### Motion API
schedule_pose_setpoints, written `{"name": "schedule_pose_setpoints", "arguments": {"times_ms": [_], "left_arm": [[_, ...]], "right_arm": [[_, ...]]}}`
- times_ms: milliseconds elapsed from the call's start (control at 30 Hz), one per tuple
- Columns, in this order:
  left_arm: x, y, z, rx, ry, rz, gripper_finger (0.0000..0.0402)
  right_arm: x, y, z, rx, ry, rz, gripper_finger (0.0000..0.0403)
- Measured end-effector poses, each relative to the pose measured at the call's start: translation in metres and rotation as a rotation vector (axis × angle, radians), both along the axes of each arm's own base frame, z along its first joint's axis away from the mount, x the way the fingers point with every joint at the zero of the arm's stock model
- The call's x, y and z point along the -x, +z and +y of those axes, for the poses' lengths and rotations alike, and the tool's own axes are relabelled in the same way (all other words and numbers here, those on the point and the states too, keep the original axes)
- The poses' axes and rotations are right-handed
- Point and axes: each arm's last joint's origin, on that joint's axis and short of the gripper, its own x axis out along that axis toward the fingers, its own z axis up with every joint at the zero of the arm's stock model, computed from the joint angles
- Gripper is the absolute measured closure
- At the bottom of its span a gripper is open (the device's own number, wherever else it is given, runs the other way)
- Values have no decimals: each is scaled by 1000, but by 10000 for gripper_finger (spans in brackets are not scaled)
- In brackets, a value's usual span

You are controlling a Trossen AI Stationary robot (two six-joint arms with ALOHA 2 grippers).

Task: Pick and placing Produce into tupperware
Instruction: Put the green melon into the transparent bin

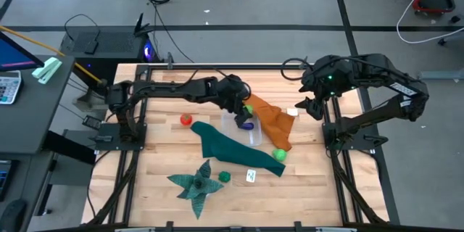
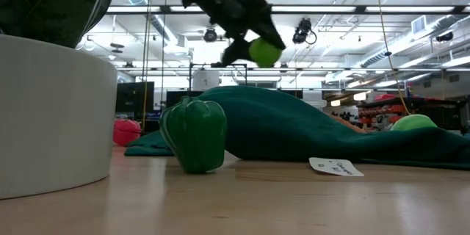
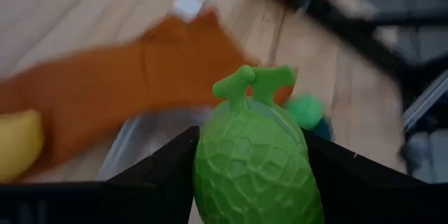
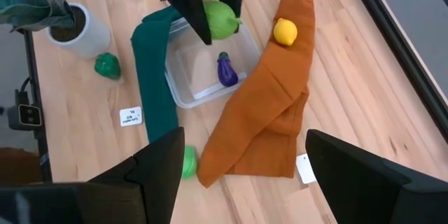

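Note:
My left gripper [image 1: 243, 109] is shut on a light green melon [image 3: 255, 161] and hangs just above the clear tupperware [image 4: 203, 77], near its far rim. A purple eggplant [image 4: 226, 70] lies inside the tupperware. A yellow lemon [image 4: 285, 31] rests on the orange cloth [image 4: 269, 98]. A red piece [image 1: 186, 119], a dark green pepper [image 2: 194, 136] and a light green ball [image 1: 279, 155] lie on the table. My right gripper [image 4: 241, 182] is open, raised near the table's right side. My left gripper pinches the melon by its two sides [image 3: 210, 168] between the fingers [image 3: 161, 178]. The fingers slant down from above. The melon is lifted clear over the tupperware [image 2: 264, 51], its stem end [image 3: 252, 80] pointing away from the gripper.
A teal cloth [image 1: 232, 148] runs from the tupperware toward the near right. A star-shaped leafy plant in a white pot [image 4: 73, 28] stands at the near edge beside a small white card [image 1: 251, 176]. Another white tag [image 4: 306, 168] lies past the orange cloth.

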Motion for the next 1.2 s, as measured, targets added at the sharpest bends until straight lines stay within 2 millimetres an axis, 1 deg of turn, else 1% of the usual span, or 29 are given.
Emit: {"name": "schedule_pose_setpoints", "arguments": {"times_ms": [67, 100, 167, 267, 300, 333, 367, 433, 500, 567, 633, 700, 767, 933, 1200], "left_arm": [[-7, 4, 1, -45, -38, 4, 181], [-8, 2, 1, -56, -58, 46, 182], [-14, 3, 2, -86, -91, 78, 181], [-20, -1, 3, -112, -134, 166, 176], [-24, -2, 3, -129, -145, 166, 174], [-26, -1, 4, -137, -148, 180, 173], [-25, -5, 4, -135, -158, 223, 173], [-31, -9, 5, -142, -159, 222, 173], [-28, -18, 5, -134, -155, 294, 176], [-29, -24, 6, -134, -140, 325, 180], [-23, -32, 5, -114, -121, 420, 183], [-22, -36, 4, -136, -108, 456, 183], [-17, -39, 3, -159, -92, 522, 180], [-18, -38, 3, -157, -40, 515, 175], [-22, -38, -7, -165, -59, 495, 180]], "right_arm": [[0, 0, 0, -1, 0, 3, 142], [0, 0, 1, -2, 3, 6, 142], [0, 0, 2, 1, 8, 4, 142], [0, 0, 3, 1, 13, 4, 142], [-1, 0, 3, 0, 14, 4, 142], [-1, 0, 3, 0, 13, 5, 142], [-1, 0, 3, -1, 12, 5, 142], [-1, 0, 3, -1, 12, 4, 142], [-1, 0, 3, -1, 12, 5, 142], [-1, 0, 3, -1, 13, 3, 142], [-1, 0, 3, 0, 12, 0, 142], [-2, 0, 3, 2, 15, -3, 142], [-3, 0, 3, 2, 15, -8, 142], [-6, -1, 2, 2, 16, -6, 142], [-7, -1, 2, 3, 16, -7, 142]]}}
